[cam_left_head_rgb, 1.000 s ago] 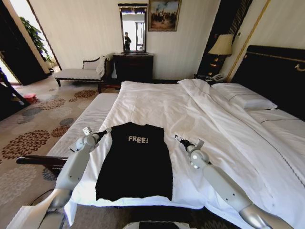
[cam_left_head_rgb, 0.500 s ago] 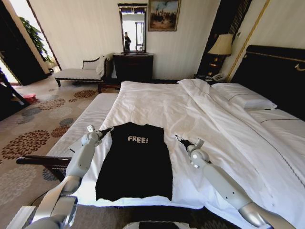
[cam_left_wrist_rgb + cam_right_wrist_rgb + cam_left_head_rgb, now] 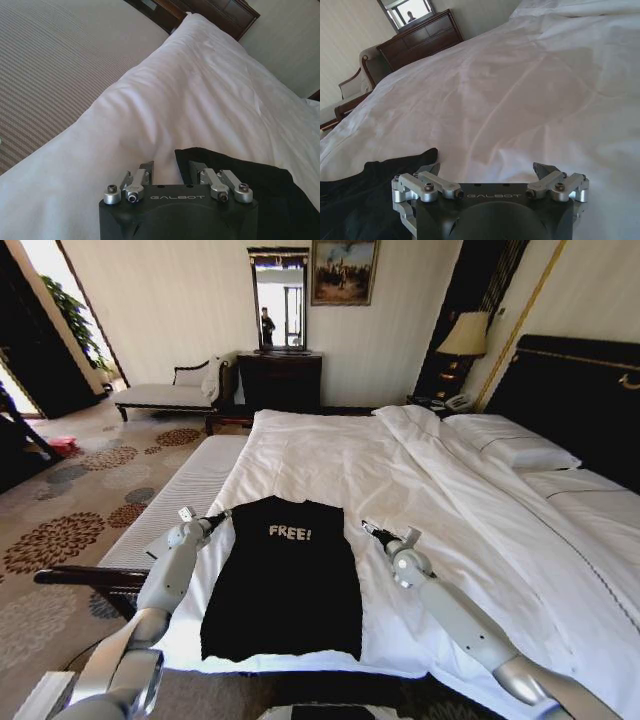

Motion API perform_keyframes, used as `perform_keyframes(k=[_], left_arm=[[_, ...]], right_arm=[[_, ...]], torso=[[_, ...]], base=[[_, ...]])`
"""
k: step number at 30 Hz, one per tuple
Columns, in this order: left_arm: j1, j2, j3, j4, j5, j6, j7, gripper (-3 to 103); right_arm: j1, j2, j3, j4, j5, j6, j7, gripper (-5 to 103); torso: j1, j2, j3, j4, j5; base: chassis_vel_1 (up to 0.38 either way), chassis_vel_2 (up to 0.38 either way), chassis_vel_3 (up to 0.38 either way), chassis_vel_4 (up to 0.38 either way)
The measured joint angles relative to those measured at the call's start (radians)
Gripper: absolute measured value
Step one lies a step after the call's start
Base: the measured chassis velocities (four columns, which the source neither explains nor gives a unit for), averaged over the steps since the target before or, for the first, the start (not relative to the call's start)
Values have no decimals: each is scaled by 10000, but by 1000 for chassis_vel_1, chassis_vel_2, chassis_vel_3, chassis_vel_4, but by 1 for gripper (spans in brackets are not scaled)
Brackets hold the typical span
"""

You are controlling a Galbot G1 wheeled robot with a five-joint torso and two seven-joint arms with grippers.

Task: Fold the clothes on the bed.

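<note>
The T-shirt (image 3: 282, 578) lies flat on the bed (image 3: 420, 480), near the foot edge, well short of the pillows (image 3: 510, 445). It is black, with white "FREE!" lettering on the chest, collar end toward the far side of the bed and hem toward the robot. Its sleeves are folded in, so the cloth forms a tall, narrow shape on the white duvet (image 3: 330, 455).

The left gripper (image 3: 221, 516) sits at the T-shirt's left shoulder corner, low over the duvet. In the left wrist view, the left gripper (image 3: 170, 172) has its fingers (image 3: 146, 170) set a little apart, with the black edge of the T-shirt (image 3: 250, 185) running up to the gap between them. The fingers do not pinch the cloth; whether they are closing cannot be told.

The right gripper (image 3: 367, 529) is just beside the T-shirt's right shoulder, apart from the cloth, over bare duvet. In the right wrist view, the right gripper (image 3: 487, 175) is spread wide and holds nothing; the T-shirt (image 3: 365, 190) lies off to one side of it and the white duvet (image 3: 520, 100) stretches beyond.

Past the T-shirt, beyond the far side of the bed, stand a dark dresser (image 3: 280, 380) with a mirror (image 3: 279, 300) and a pale chaise (image 3: 170, 390).
</note>
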Motion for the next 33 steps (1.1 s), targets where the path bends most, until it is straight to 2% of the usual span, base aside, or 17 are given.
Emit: perform_keyframes(k=[2,4,5,8,10,12,21,24,27,30,33], left_arm=[[-52,-28,-2,60,47,-26,1,38],[-175,-117,-2,195,150,-61,2,28],[-175,-117,-2,195,150,-61,2,28],[-279,-240,-2,333,313,-96,40,11],[-281,-259,-2,353,361,-111,66,11],[-281,-301,-2,398,459,-168,139,2],[-154,-194,-1,255,620,-333,272,0],[-98,-178,-24,238,686,-375,307,14],[-89,-208,-38,273,766,-446,356,19],[-114,-296,-62,337,843,-534,392,36],[-151,-349,-66,374,889,-573,411,41]], right_arm=[[13,0,-14,-4,1,0,1,100],[36,2,-30,-12,5,-3,3,100],[36,2,-30,-12,5,-3,3,100],[43,3,-58,-15,7,-4,4,100],[44,4,-59,-15,8,-3,4,100],[44,4,-60,-18,9,-4,4,100],[35,30,-63,-56,10,-5,3,100],[41,75,-96,-73,7,-4,3,100],[42,93,-113,-75,3,-4,3,100],[42,94,-118,-74,0,-5,5,100],[23,73,-116,-67,0,-5,7,100]], torso=[[0,0,0,0,0],[0,0,0,-3,0],[0,0,0,-3,0],[1,0,0,-5,2],[0,0,0,-5,1],[0,0,0,-2,1],[0,1,0,-2,1],[0,1,0,0,1],[0,0,-1,0,1],[0,0,0,-3,1],[1,0,0,-4,1]], base=[[0,0,0,0],[0,0,0,0],[0,0,0,0],[0,0,0,0],[0,0,0,0],[0,0,0,0],[0,0,0,0],[0,0,0,0],[0,0,0,0],[0,0,0,0],[0,0,0,0]])
